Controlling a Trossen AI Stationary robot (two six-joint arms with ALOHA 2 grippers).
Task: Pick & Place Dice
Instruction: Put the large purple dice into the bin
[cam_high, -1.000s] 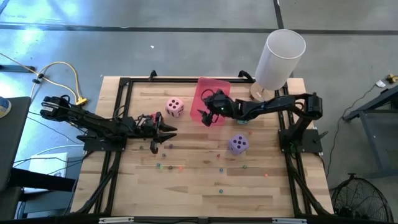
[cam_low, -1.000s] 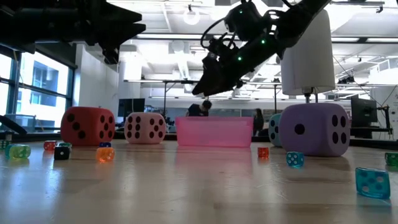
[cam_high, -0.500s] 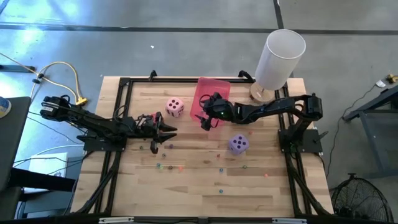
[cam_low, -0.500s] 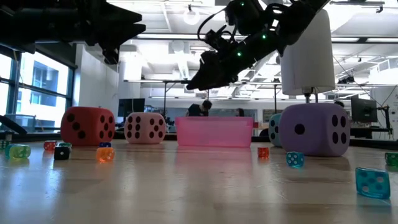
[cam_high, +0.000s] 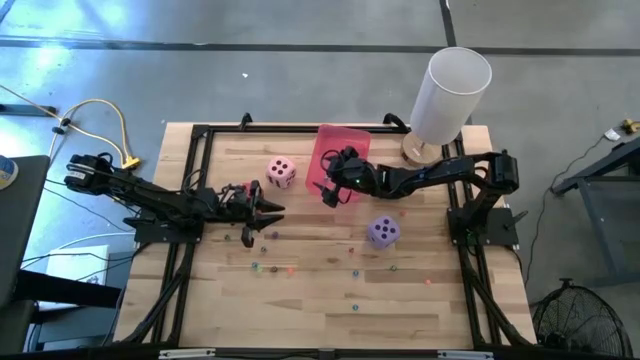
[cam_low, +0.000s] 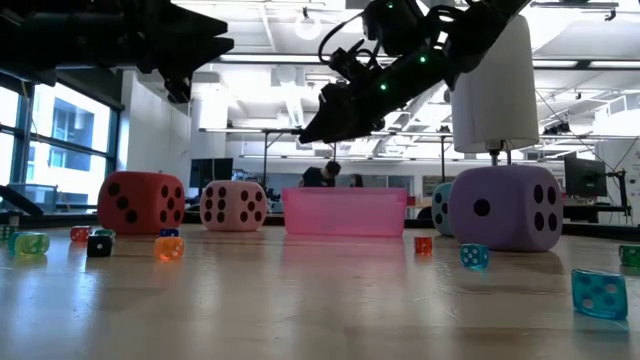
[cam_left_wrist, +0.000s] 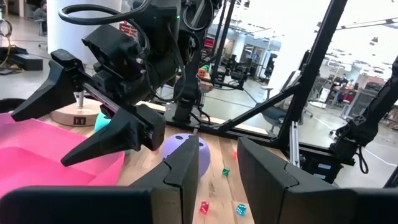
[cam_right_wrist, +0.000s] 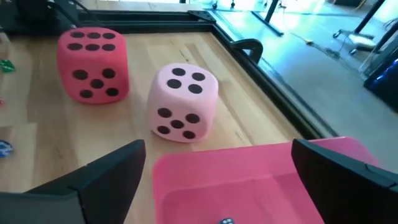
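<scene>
A grey concrete floor (cam_high: 300, 80) is seen around the table. Large windows (cam_low: 60, 140) are set at 9 o'clock in the low view, and ceiling lights (cam_low: 308, 25) are hung at 12 o'clock.

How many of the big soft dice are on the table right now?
4. In the low view: red die far left, pink die beside it, purple die at right, teal die mostly hidden behind the purple one.

no readable text, labels, brands or signs on anything
</scene>
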